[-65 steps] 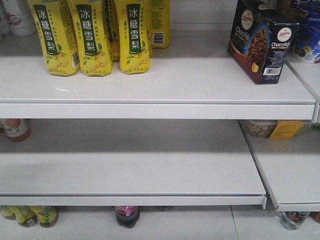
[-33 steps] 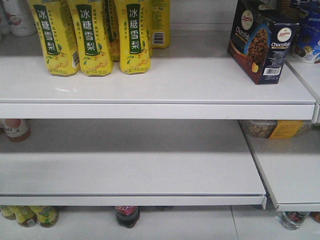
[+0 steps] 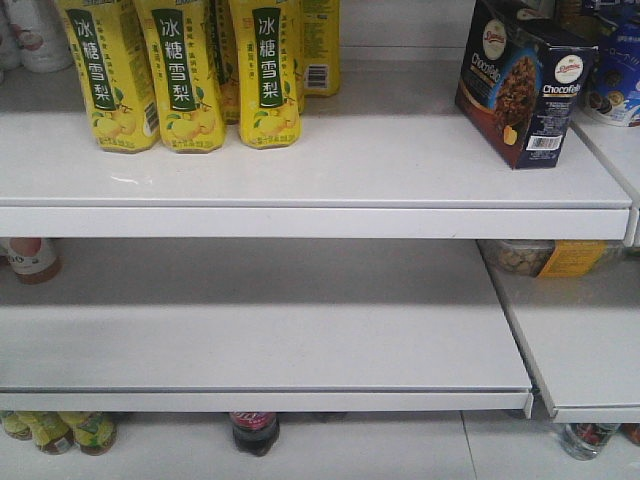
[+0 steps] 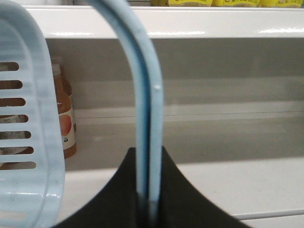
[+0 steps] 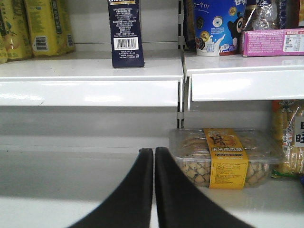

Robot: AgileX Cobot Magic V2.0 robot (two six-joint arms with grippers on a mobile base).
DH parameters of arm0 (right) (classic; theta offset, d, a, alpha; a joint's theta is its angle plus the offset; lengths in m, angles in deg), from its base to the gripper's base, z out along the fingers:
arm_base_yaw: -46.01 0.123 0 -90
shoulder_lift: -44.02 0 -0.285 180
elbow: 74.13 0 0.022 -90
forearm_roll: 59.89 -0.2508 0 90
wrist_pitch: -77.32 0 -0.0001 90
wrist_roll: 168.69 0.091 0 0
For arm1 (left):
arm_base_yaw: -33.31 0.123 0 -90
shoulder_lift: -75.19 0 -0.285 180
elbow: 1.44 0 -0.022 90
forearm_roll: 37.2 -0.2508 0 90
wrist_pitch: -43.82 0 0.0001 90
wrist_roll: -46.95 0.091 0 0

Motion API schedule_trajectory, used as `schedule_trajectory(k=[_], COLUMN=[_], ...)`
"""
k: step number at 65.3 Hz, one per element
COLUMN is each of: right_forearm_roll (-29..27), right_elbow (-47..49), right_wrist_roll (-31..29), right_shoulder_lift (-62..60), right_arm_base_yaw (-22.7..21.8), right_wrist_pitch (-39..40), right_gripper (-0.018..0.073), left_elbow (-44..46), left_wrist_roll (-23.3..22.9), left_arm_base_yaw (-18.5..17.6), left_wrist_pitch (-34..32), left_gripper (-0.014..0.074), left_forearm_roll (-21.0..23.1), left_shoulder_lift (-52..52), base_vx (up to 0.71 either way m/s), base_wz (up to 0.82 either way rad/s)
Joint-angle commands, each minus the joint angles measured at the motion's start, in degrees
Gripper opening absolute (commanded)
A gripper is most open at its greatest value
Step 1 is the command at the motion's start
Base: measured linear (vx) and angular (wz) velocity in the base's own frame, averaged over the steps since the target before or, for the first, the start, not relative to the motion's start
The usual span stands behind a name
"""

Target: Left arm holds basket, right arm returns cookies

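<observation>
The cookies (image 3: 522, 80), a dark navy-and-brown box, stand upright at the right end of the upper shelf (image 3: 300, 160); the right wrist view shows the cookies (image 5: 125, 32) from their barcode side. My right gripper (image 5: 154, 151) is shut and empty, low in front of the lower shelf, well below the box. My left gripper (image 4: 149, 152) is shut on the pale blue loop handle (image 4: 142, 95) of the basket (image 4: 28, 133), whose slotted side fills the left of that view. Neither arm appears in the front view.
Several yellow drink bottles (image 3: 180, 70) stand at the upper shelf's left. A clear tub of snacks with a yellow label (image 5: 223, 156) lies on the lower right shelf, just right of my right gripper. A blue cup (image 5: 216, 26) and pink box (image 5: 273, 42) sit above it.
</observation>
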Motion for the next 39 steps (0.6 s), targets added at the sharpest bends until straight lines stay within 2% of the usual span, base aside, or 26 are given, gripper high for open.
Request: schedule_trajectory(k=[1, 31, 39], right_forearm_roll=[1.04, 0.87, -3.39], right_elbow=[1.55, 1.55, 1.55], right_wrist_roll=[0.03, -0.17, -1.83], right_shoulder_lift=[0.57, 0.57, 0.57], right_arm_base_yaw=[-0.33, -0.33, -0.45], right_wrist_pitch=[1.62, 0.05, -3.51], right_gripper=[-0.0008, -0.0008, -0.0008], left_elbow=[1.40, 1.40, 1.40], left_wrist_roll=[0.46, 0.46, 0.46], left_arm_base_yaw=[-0.34, -0.34, -0.34], left_wrist_pitch=[-5.59, -5.59, -5.59], left_gripper=[-0.0006, -0.0006, -0.0006], left_forearm_roll=[-0.97, -0.97, -0.97], left_shoulder_lift=[-1.03, -1.03, -1.03], base_vx=[0.00, 0.00, 0.00], base_wz=[0.00, 0.00, 0.00])
